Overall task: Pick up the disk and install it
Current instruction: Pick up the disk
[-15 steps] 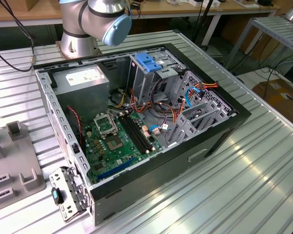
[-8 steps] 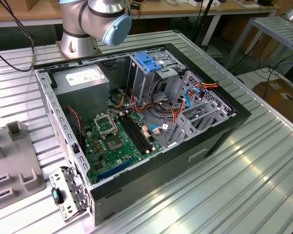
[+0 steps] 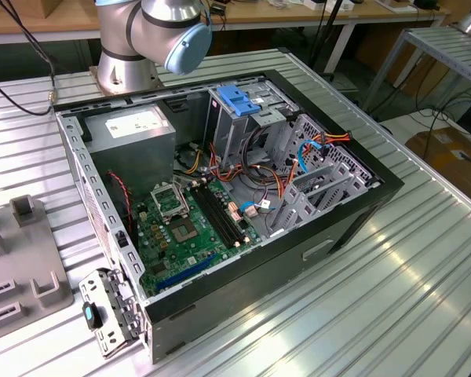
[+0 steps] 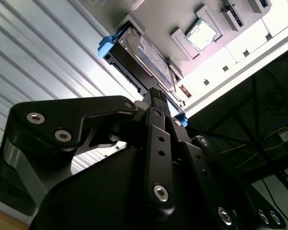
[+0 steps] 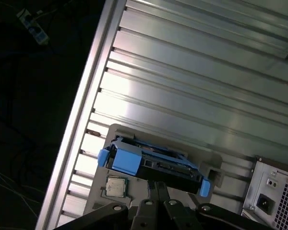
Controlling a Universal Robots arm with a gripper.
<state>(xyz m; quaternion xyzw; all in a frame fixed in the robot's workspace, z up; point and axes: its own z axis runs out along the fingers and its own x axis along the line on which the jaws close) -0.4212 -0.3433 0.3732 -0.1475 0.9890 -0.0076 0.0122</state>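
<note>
Ribbed metal table (image 5: 182,72): disk (image 5: 151,165) sits in grey holder (image 5: 134,132) well below gripper (image 5: 156,184), jaws together; pickup, installation outstanding.

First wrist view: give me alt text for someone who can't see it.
The blue-framed disk sits on a grey fixture plate on a ribbed aluminium table, with the shut gripper well above it. A processor chip lies on the same plate.
</note>
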